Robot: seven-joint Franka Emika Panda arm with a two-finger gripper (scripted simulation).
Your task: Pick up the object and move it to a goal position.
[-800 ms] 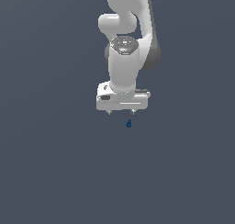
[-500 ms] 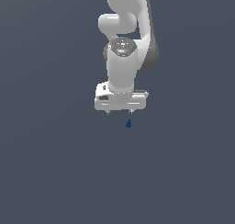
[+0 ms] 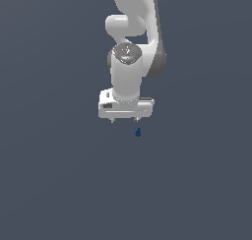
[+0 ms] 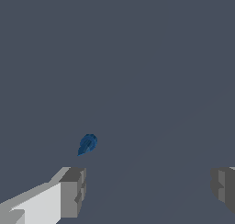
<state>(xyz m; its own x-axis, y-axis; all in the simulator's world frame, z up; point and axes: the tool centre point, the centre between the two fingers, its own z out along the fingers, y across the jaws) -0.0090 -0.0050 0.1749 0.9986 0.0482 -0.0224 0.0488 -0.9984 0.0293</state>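
Observation:
The object [image 3: 138, 133] is a tiny dark blue piece lying on the grey floor, just below the white gripper [image 3: 124, 120] in the exterior view and slightly toward that view's right. The gripper hangs above it, open, with nothing between its short fingertips. In the wrist view the object [image 4: 87, 143] lies just beyond one grey fingertip [image 4: 73, 191], outside the gap; the other fingertip [image 4: 224, 186] stands far apart from it.
A plain dark grey floor [image 3: 59, 185] surrounds the arm on all sides. The white arm [image 3: 130, 47] rises from the gripper toward the upper edge of the exterior view.
The arm has shifted slightly; the gripper sits a touch further left in the exterior view than before. The blue object has stayed where it was.

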